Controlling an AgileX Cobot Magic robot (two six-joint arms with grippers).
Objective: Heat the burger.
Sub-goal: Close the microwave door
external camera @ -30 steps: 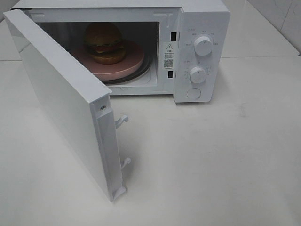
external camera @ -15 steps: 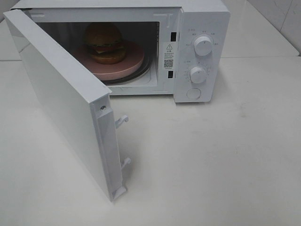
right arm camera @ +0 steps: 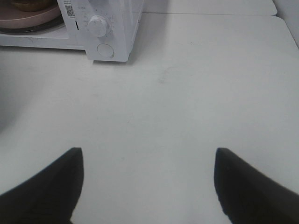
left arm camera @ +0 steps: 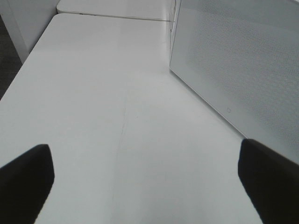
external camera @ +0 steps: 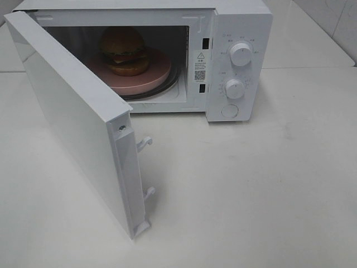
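The burger (external camera: 124,51) sits on a pink round plate (external camera: 146,78) inside the white microwave (external camera: 240,33), whose door (external camera: 78,117) hangs wide open toward the front left. In the right wrist view a sliver of the burger (right arm camera: 29,4) and the plate (right arm camera: 28,19) shows in the cavity. My left gripper (left arm camera: 145,182) is open over bare table beside the door's outer face (left arm camera: 243,70), holding nothing. My right gripper (right arm camera: 147,186) is open above the table in front of the microwave's control panel, also empty. Neither gripper appears in the exterior high view.
Two white knobs (external camera: 240,54) and a round button (external camera: 230,110) are on the microwave's right panel. Door latch hooks (external camera: 145,143) stick out from the door's free edge. The white table (external camera: 251,184) stretches in front and to the right.
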